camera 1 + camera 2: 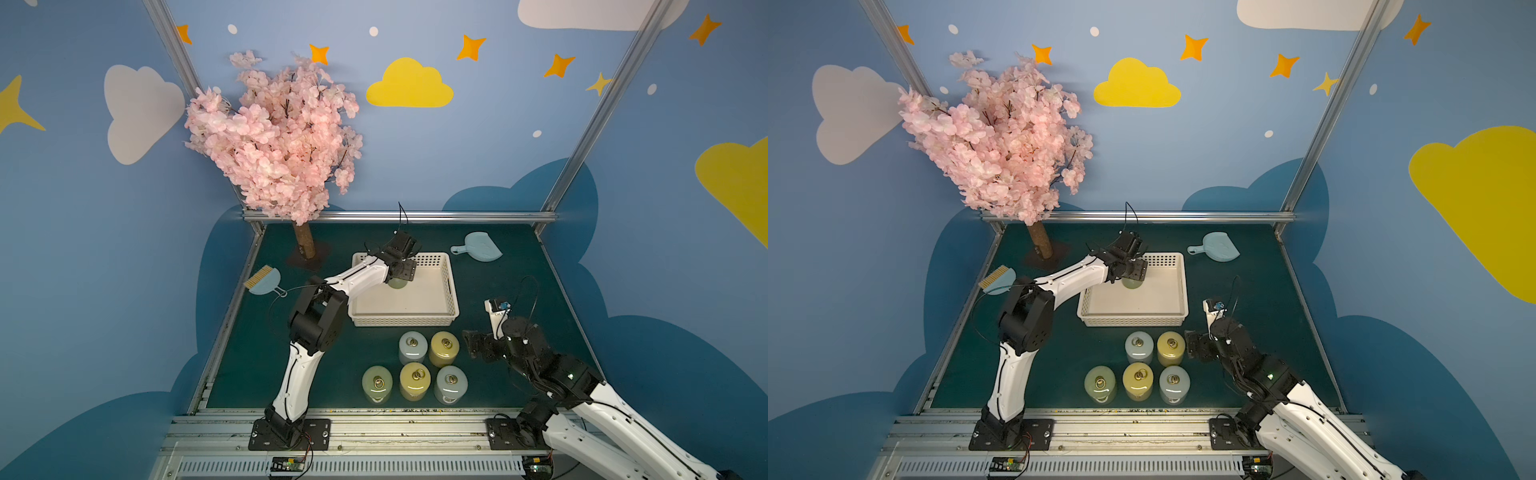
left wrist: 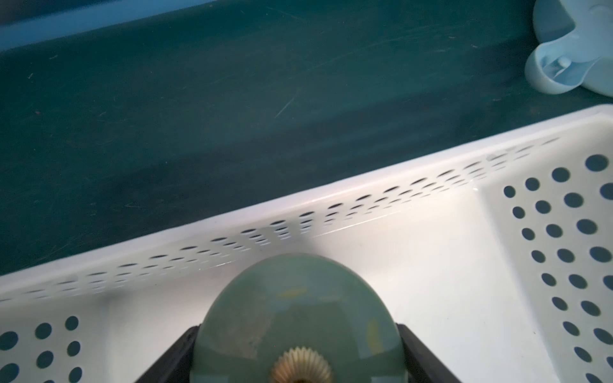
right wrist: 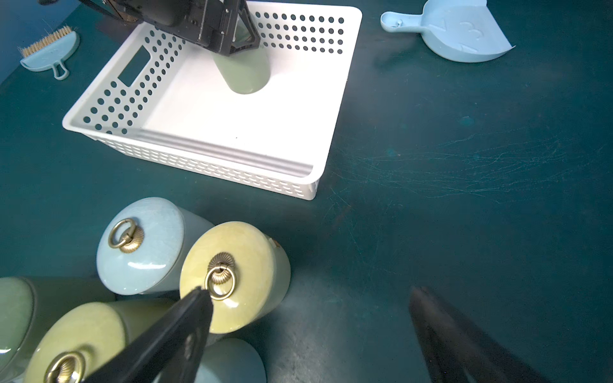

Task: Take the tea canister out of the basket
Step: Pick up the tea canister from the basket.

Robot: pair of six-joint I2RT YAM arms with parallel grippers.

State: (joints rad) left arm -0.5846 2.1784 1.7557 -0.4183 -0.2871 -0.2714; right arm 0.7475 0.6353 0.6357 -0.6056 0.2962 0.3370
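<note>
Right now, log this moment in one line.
left gripper: shut on green canister | where: in basket | right gripper: open, empty

Tea canisters: six were pictured in all.
In the basket [image 1: 405,320]: one, the green tea canister [image 1: 398,284].
On the table [image 1: 249,353]: five.
Green canisters: two, counting a second green canister [image 1: 377,383].
Yellow canisters [image 1: 444,348] [image 1: 414,380]: two.
Pale blue canisters [image 1: 412,347] [image 1: 450,383]: two.
Baskets: one, white.
Dustpans: one pale blue dustpan [image 1: 481,247].
Brushes: one hand brush [image 1: 264,281].
Trees: one pink blossom tree [image 1: 274,137].
Robot arms: two, a left arm [image 1: 297,374] and a right arm [image 1: 623,424].
</note>
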